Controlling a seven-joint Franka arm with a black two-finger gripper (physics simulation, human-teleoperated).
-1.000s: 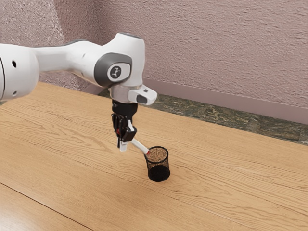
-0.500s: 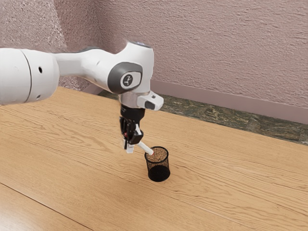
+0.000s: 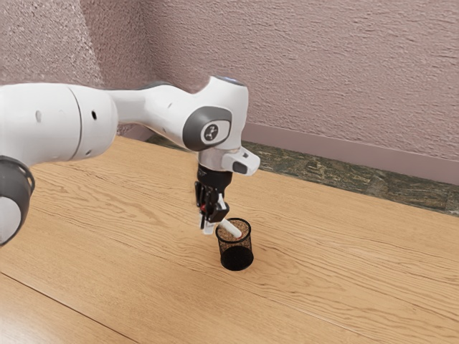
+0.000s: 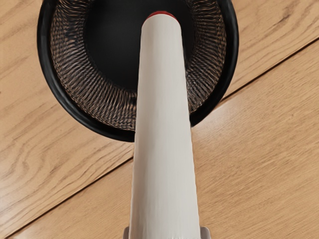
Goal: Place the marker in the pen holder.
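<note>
Where the tool [image 3: 214,221] is: just below and a bit left of centre, exterior frame, pointing down, beside the pen holder's near-arm edge.
Tool state: closed on the marker [image 3: 230,228], fingers [image 4: 206,233] against both its sides in the wrist view.
Marker: held at one end, slanting from the tool toward the exterior view's lower right. Red end [image 4: 163,14] lies over the pen holder opening in the wrist view. Can't tell if it's below the rim.
Pen holder [image 3: 237,258]: upright on the desk, lower middle of the exterior frame.
Arm [image 3: 161,115]: reaches in from the exterior frame's left, above the desk.
Desk [image 3: 330,287]: wood grain, spans the lower part of the exterior frame.
Step in hand: lining up the insert; marker not released. Looks late in the task.
Next move: probably shift the tool a little more over the opening, steepen the marker, lower, then let go.
Risk: at this slant the shaft could catch the rim and tip the pen holder, or hang half out if dropped early.
</note>
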